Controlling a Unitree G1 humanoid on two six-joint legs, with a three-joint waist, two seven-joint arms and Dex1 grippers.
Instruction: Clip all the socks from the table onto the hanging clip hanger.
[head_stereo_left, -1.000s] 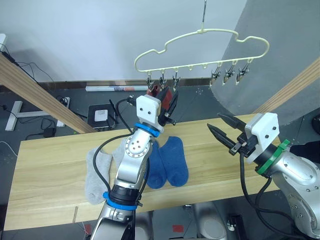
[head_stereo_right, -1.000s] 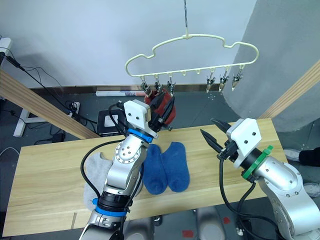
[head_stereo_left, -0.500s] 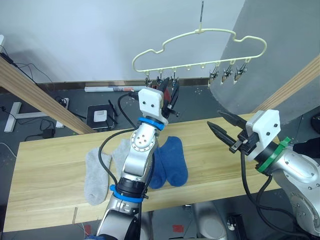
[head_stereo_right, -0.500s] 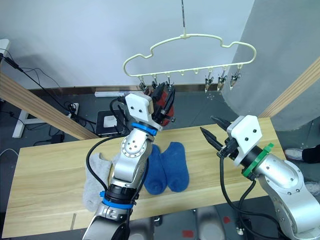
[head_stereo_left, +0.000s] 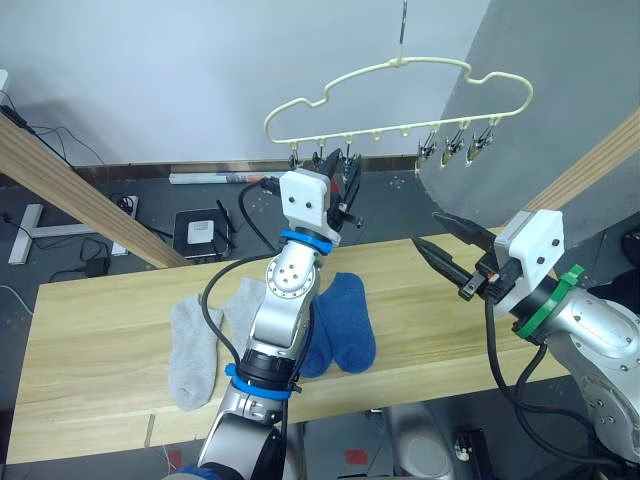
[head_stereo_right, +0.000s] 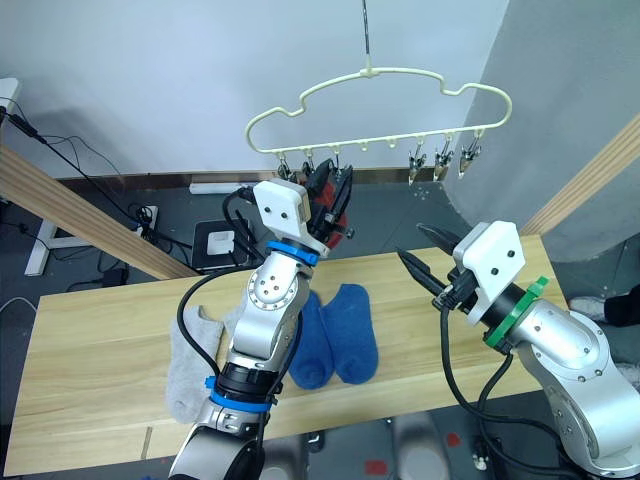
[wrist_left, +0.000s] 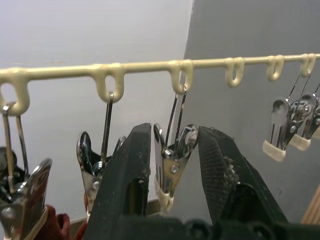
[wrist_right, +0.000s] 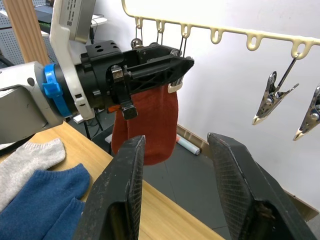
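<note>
The left gripper (wrist_left: 172, 150) is raised to the bar of the pale yellow-green clip hanger (head_stereo_left: 400, 75), its two black fingers (wrist_left: 125, 175) straddling the third silver clip (wrist_left: 172, 167) from the robot's left; the pads sit against the clip's sides, though whether they are pressing it cannot be told. Two brick red socks (wrist_right: 150, 122) hang together just beside that gripper, held by the neighbouring clips on its left. Three further clips (head_stereo_left: 458, 145) hang bunched at the bar's other end, with empty loops between the groups. The right gripper (head_stereo_left: 450, 255) is held above the right part of the table (head_stereo_left: 100, 330), well apart from the hanger, its fingers (wrist_right: 122, 185) partly open with nothing between them. On the pale wood tabletop two royal blue socks (head_stereo_left: 345, 320) lie side by side near the middle, partly behind the left arm, and two light grey socks (head_stereo_left: 195, 345) lie just to their left.
</note>
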